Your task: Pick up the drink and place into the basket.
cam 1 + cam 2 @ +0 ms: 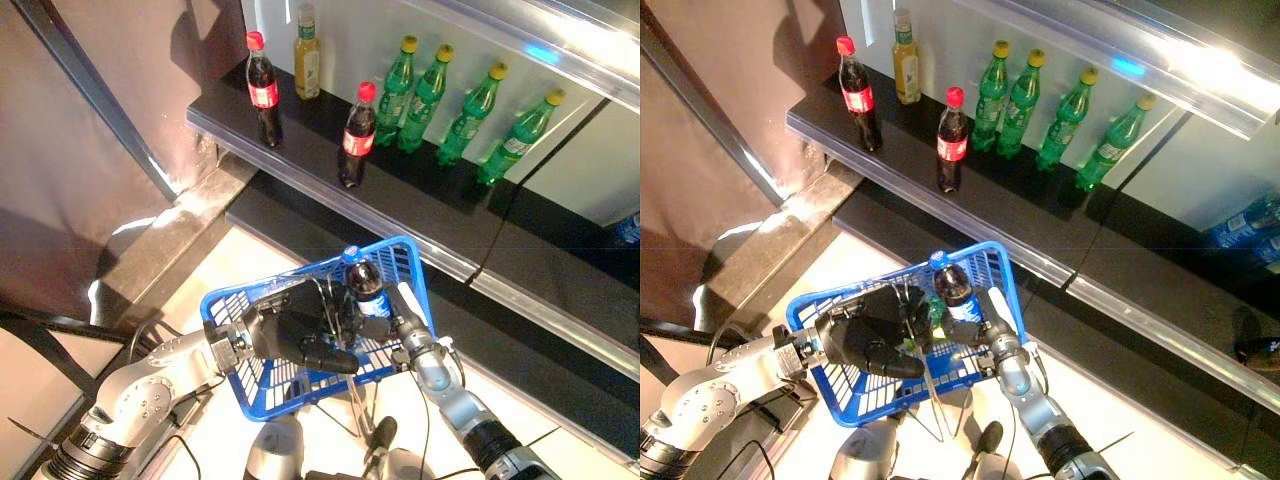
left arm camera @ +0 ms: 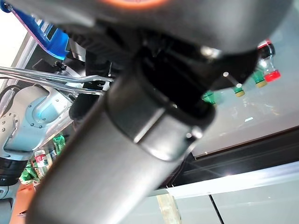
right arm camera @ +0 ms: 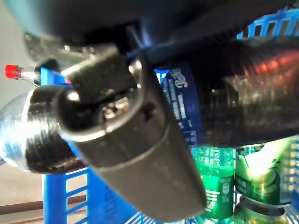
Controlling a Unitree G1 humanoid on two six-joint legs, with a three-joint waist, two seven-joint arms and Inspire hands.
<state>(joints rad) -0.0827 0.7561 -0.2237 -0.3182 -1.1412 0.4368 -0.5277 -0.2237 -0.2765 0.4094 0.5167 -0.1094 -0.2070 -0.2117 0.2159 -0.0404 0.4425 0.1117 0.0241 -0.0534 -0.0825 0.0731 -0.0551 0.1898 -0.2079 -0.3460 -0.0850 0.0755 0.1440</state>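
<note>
Holding a dark cola bottle with a blue cap and label, the right hand has its fingers wrapped round it inside a blue basket. Green bottles lie in the basket beneath it. The left hand clasps the basket's metal handles.

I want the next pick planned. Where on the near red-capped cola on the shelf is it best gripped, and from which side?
Probably round the labelled middle of the near cola, coming from the shelf's open front edge. It stands upright and nearest that edge, with green bottles just behind it and free space on the front side.
</note>
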